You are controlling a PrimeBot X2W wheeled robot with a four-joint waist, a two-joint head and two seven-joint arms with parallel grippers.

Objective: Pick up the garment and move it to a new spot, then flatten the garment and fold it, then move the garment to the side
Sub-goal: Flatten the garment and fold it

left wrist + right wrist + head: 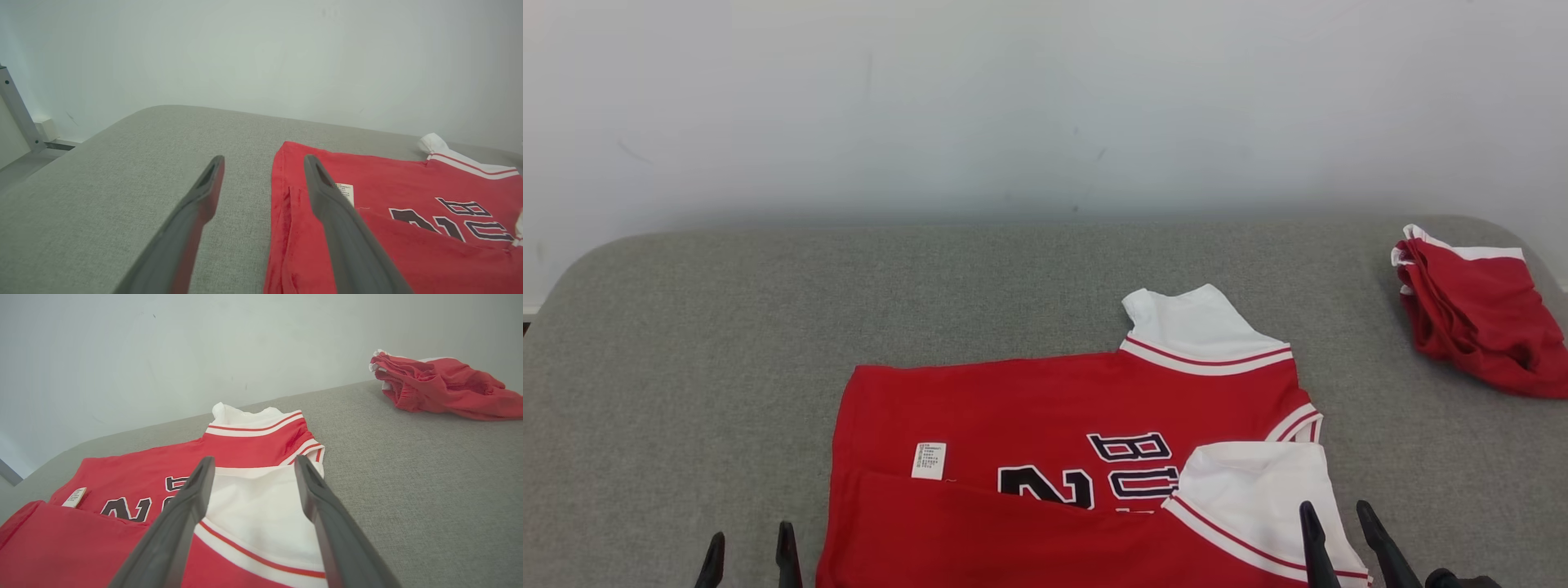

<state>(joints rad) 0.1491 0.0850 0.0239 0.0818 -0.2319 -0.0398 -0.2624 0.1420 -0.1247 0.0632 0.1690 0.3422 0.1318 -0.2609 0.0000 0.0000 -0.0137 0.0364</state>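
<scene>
grey pad point(686, 367): left gripper point(750, 535), right gripper point(1335, 510) agape, low by jersey point(1013, 400)

There was one red shirt point(1045, 408) on one gray worktop point(686, 367), and the shirt had two white sleeves point(1192, 322) and one small white tag point(929, 460). There was also one heap of red clothes point(1478, 318), so that made two red things to wear in all. There were two hands, the left hand point(751, 531) and the right hand point(1335, 505), and each had two dark fingers point(786, 555), which made four fingers, and there was one white wall point(1045, 98).
</scene>
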